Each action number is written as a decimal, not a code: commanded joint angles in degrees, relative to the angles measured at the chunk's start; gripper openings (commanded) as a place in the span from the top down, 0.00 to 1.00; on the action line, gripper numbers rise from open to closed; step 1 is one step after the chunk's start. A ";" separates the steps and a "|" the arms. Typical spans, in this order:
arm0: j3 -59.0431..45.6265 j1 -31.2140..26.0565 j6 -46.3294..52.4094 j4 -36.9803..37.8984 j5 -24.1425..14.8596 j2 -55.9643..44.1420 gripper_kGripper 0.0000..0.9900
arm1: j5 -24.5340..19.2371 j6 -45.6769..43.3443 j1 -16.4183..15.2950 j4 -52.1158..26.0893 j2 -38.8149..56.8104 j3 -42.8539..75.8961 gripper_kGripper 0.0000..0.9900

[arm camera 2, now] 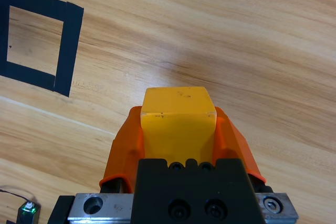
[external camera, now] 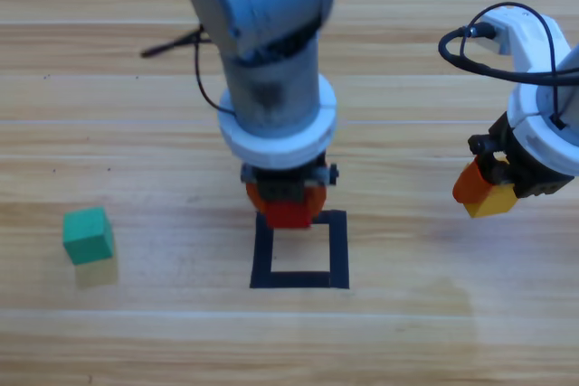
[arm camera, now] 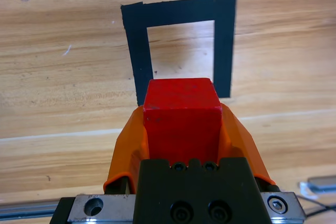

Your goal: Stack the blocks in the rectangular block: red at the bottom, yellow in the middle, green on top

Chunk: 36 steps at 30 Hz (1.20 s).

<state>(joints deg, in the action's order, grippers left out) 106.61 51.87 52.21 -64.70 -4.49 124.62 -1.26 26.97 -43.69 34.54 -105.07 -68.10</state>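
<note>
The red cube (external camera: 289,214) (arm camera: 181,119) is held between the orange jaws of my left gripper (external camera: 287,208) (arm camera: 181,129), at the far edge of the black tape rectangle (external camera: 337,250) (arm camera: 224,45). The wood inside the outline is bare. At the right, my right gripper (external camera: 487,194) (arm camera 2: 178,129) is shut on the yellow cube (external camera: 493,201) (arm camera 2: 177,121) and hangs above the table, well to the right of the rectangle (arm camera 2: 65,51). The green cube (external camera: 88,235) lies alone on the table at the far left.
Bare wooden table (external camera: 407,332) lies around the rectangle. A black cable (external camera: 176,42) trails behind the left arm at the back.
</note>
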 commanded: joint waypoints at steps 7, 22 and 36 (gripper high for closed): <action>2.29 1.04 1.14 -0.34 -0.26 7.74 0.98 | 0.47 -0.51 -1.40 -0.79 0.56 1.40 1.00; 2.99 1.48 0.17 1.60 0.01 11.35 0.98 | 0.47 -0.60 -1.49 -0.88 0.39 1.31 1.00; 2.46 1.48 0.17 3.62 0.01 11.52 0.97 | 0.47 -0.60 -1.40 -0.88 0.21 1.31 1.00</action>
<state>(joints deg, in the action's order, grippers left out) 109.31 51.94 52.79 -61.82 -4.49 133.43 -1.26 26.92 -43.69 34.54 -105.09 -68.10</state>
